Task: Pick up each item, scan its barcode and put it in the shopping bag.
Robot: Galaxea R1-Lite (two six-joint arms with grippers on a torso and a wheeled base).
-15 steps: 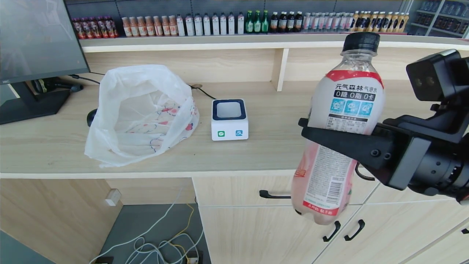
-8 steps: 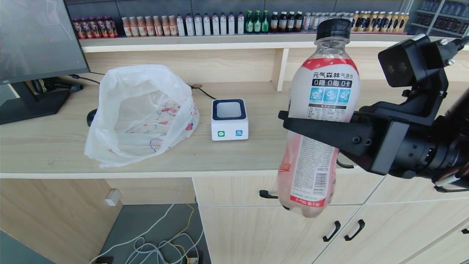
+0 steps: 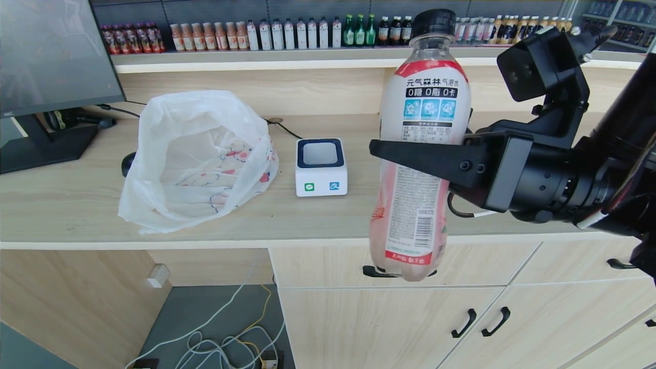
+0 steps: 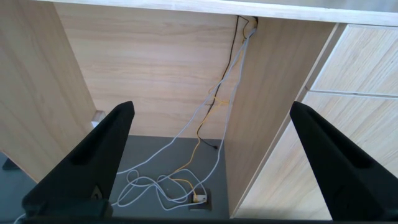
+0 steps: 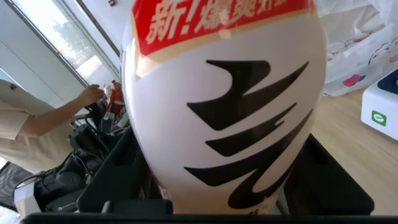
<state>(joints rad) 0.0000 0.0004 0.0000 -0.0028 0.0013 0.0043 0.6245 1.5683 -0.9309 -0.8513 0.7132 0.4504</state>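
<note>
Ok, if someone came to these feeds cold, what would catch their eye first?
First, the pink drink bottle, held roughly upright in the right gripper just in front of the counter, with its barcode turned toward the head camera. Behind it on the counter sit the white scanner box and, to its left, the shopping bag with its mouth open.

counter (image 3: 77, 205): light wood | monitor (image 3: 51, 51): counter's far-left corner | bottle rows (image 3: 307, 33): wall shelf behind | cabinets (image 3: 389, 328) below: black handles | floor (image 3: 179, 307): grey, loose cables (image 3: 225, 346)
</note>
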